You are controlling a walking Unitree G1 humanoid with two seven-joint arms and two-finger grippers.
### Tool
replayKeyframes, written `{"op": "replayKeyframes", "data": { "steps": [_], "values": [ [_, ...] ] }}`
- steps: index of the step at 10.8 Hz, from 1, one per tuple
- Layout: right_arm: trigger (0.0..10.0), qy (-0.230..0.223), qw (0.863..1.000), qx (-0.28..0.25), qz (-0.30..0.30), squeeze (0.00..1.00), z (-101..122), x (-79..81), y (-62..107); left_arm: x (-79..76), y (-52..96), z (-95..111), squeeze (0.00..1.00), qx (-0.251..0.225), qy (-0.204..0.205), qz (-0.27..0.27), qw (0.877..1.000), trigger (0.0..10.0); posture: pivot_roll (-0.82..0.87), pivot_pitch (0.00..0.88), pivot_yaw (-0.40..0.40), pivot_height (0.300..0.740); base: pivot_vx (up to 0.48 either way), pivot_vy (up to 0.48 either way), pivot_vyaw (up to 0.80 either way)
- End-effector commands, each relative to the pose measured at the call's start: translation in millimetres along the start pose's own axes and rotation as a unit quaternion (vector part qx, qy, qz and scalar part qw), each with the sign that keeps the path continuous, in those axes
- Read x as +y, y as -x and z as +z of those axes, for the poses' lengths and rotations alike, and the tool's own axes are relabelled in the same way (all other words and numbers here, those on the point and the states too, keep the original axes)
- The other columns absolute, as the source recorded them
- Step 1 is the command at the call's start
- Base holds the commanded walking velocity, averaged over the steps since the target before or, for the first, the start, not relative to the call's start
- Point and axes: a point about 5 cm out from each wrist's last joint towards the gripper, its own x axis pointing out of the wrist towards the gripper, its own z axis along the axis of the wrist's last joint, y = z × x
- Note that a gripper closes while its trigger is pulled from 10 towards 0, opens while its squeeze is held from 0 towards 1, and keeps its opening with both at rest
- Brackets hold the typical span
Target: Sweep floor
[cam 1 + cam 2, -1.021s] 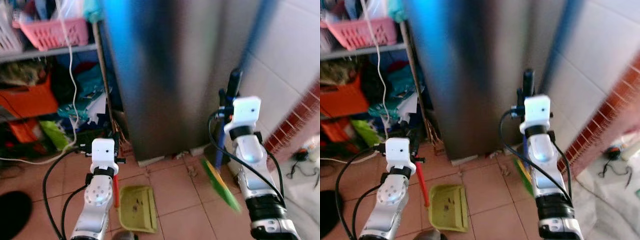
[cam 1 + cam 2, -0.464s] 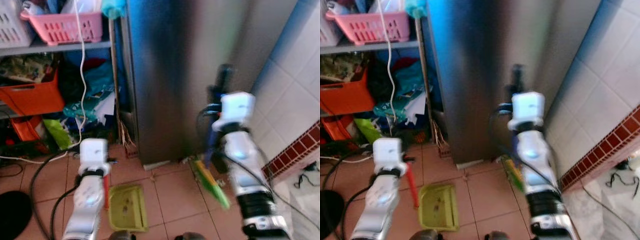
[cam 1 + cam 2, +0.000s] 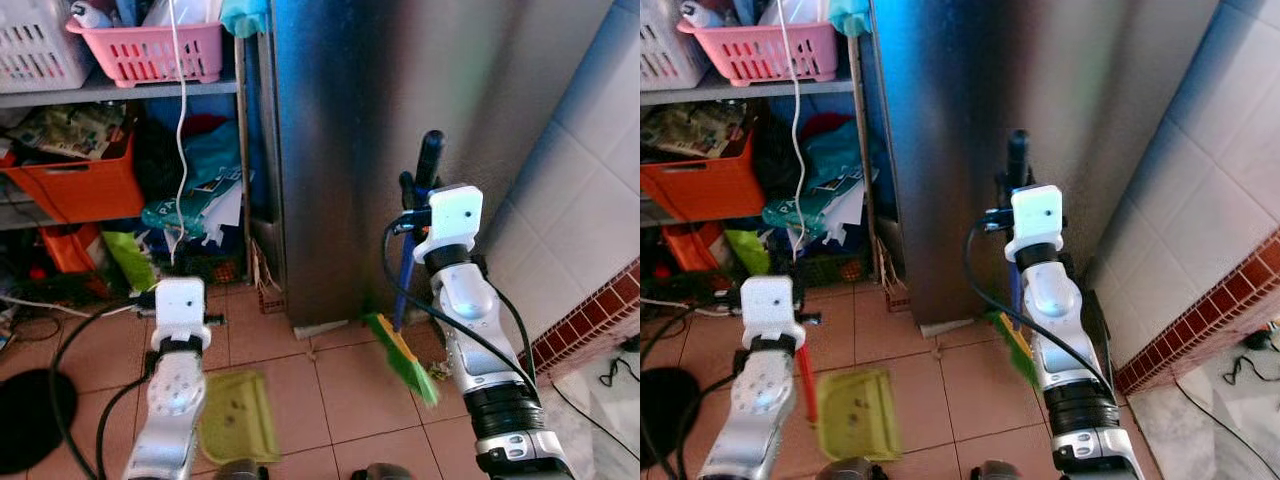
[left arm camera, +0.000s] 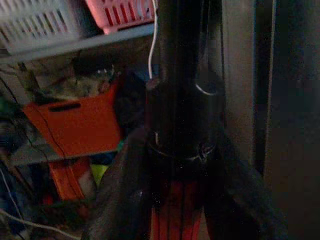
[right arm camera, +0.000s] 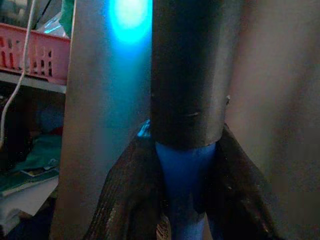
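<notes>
Compared with one second ago the whole view has turned, so the steel cabinet now stands further to the right; the green dustpan [image 3: 238, 417] lies nearer to the left arm than before, and the broom head [image 3: 402, 358] sits closer to the foot of the cabinet. Nearest, on the terracotta tiled floor [image 3: 330, 400], the flat plastic dustpan rests just right of the left arm, a little blurred. The left gripper [image 4: 182, 200] has its two black fingers [image 4: 125, 195] clamped on the dustpan's handle [image 4: 177, 210], a red stick with a dark round cap. On the right, the right gripper [image 5: 185, 195] has its fingers [image 5: 130, 195] pressed together on the broom handle [image 5: 185, 185], a smooth blue tube that goes into a dark cylindrical grip. The broom's green and yellow bristles touch the floor between the right arm and the cabinet. Behind stands the tall cabinet [image 3: 400, 130] of brushed metal, beside a white tiled wall [image 3: 590, 190]. Far left, a shelf [image 3: 110, 92] carries a pink slotted basket [image 3: 150, 45] and an orange box [image 3: 75, 185].
</notes>
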Motion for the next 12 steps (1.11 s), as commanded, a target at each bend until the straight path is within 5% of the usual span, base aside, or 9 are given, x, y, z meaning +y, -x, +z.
{"op": "replayKeyframes", "data": {
  "steps": [1,4,8,12],
  "values": [
    [10.0,0.004,0.999,-0.040,0.009,0.00,19,3.8,-4.6,-1.3,-8.3,17,0.00,-0.049,-0.008,0.002,0.999,10.0,-0.03,0.000,-0.029,0.740,0.000,0.000,0.00],
    [10.0,0.018,0.999,-0.040,0.021,0.00,18,-3.4,-1.6,-18.9,-14.0,24,0.00,-0.075,-0.010,-0.026,0.997,10.0,-0.05,0.044,-0.027,0.740,0.000,0.000,0.00],
    [10.0,0.051,0.997,-0.050,0.016,0.00,20,-21.3,-20.6,-35.7,-17.3,32,0.00,-0.074,0.020,-0.080,0.994,10.0,-0.03,0.099,-0.029,0.740,0.000,0.000,0.00],
    [10.0,0.084,0.992,-0.084,0.036,0.00,29,-17.8,-23.2,-29.4,-15.7,22,0.00,-0.065,-0.017,-0.048,0.997,10.0,-0.04,0.106,-0.017,0.740,0.000,0.000,0.00]
  ]
}}
